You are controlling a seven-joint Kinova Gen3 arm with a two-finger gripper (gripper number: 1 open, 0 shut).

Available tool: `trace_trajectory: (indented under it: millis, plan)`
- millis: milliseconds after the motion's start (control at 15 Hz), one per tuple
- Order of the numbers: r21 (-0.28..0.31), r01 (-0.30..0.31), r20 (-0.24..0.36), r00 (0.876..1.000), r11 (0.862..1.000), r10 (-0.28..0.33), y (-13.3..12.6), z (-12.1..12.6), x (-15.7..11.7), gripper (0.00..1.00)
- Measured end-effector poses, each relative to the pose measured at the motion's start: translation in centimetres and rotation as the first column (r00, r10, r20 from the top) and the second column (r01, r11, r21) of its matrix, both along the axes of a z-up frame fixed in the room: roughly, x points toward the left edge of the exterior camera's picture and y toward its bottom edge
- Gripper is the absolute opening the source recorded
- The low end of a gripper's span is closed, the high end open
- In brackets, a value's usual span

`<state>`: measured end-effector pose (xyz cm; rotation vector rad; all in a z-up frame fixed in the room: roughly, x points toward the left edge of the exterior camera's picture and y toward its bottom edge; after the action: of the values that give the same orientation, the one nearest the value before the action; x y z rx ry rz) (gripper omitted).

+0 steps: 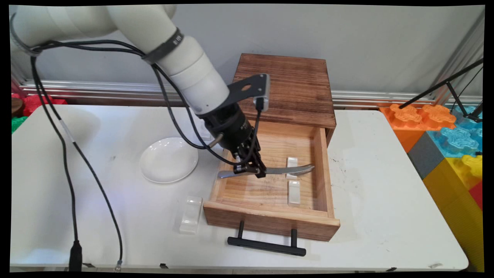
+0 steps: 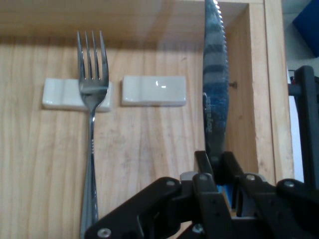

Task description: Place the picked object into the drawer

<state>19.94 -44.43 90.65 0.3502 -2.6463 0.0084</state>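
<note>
Two fingers: the gripper [image 1: 252, 170] is clamped on a knife [image 1: 266, 171], just right of frame centre in the main view.
Knife: held flat side up and roughly level over the open drawer [image 1: 322, 170], handle end toward the left, serrated blade tip toward the right; in the hand view the knife [image 2: 215, 99] runs straight up from the gripper [image 2: 215, 167] along the right of the frame, near the drawer's side wall.
Fork: only the hand view shows it clearly; the fork [image 2: 91, 124] lies on the drawer floor at left, tines toward the top, its neck resting on a white rest [image 2: 57, 93].
Second rest: another white rest [image 2: 154, 90] lies bare just beside the first, between fork and knife in the hand view.
Rests in main view: two white rests sit in the drawer's right half, one [image 1: 292, 162] partly behind the blade, one [image 1: 294, 192] lower in the frame.
Drawer: pulled out of a dark wooden box [image 1: 287, 87], with a black handle [image 1: 266, 245] on its front.
Table: a white plate [image 1: 168, 159] sits left of the drawer; a clear rest [image 1: 191, 214] lies below the plate, near the drawer's lower left corner.
Right edge: coloured blocks [image 1: 447, 135].
</note>
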Motion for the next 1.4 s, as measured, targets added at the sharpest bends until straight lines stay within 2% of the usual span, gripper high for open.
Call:
trace_trajectory:
  millis: [333, 1400]
  plan:
    - [-0.005, 0.017, 0.002, 1.000, 1.000, -0.017, -0.9, -1.7, -1.4, 0.00]
    - [-0.002, 0.018, 0.005, 1.000, 1.000, -0.018, -2.2, -8.5, -2.1, 0.00]
